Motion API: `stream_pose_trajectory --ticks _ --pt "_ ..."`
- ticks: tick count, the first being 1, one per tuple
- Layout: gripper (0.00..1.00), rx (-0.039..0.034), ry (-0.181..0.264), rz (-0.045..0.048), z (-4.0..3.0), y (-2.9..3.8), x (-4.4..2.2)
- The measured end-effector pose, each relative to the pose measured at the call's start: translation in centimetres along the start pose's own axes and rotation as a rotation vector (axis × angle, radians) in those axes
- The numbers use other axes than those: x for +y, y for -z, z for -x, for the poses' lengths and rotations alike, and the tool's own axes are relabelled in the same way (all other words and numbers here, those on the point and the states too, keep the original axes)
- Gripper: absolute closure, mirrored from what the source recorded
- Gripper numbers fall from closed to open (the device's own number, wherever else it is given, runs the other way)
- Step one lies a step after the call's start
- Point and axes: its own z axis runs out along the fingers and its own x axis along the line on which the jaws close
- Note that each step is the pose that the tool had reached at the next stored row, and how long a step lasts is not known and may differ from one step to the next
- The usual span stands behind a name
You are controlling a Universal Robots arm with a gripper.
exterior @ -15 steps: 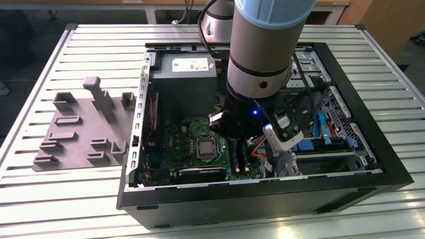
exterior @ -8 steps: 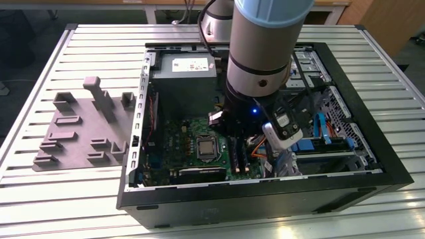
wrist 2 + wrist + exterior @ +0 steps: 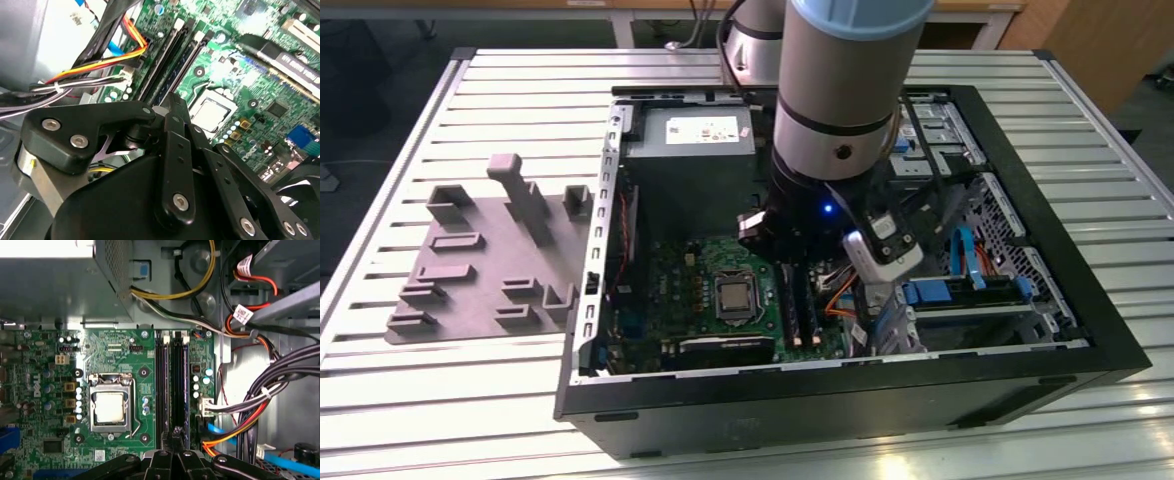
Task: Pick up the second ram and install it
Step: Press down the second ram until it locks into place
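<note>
arm [image 3: 834,110] over open computer case [image 3: 1067,330]

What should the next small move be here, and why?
Probably a short, slow, straight press downward. The gripper sits low over the motherboard, and in the first wrist view its tip lines up with one end of the two long black slots beside the CPU socket. I cannot tell whether that slot is already filled, so go gently.
</note>
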Motion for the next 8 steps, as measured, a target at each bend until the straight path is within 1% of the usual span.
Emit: stream_pose_trajectory --ticks 3,8 --pt "0.89 0.0 0.0 0.0002 0.0 -0.01 0.22" --pt "0.89 0.0 0.0 0.0001 -0.01 0.0 0.27"
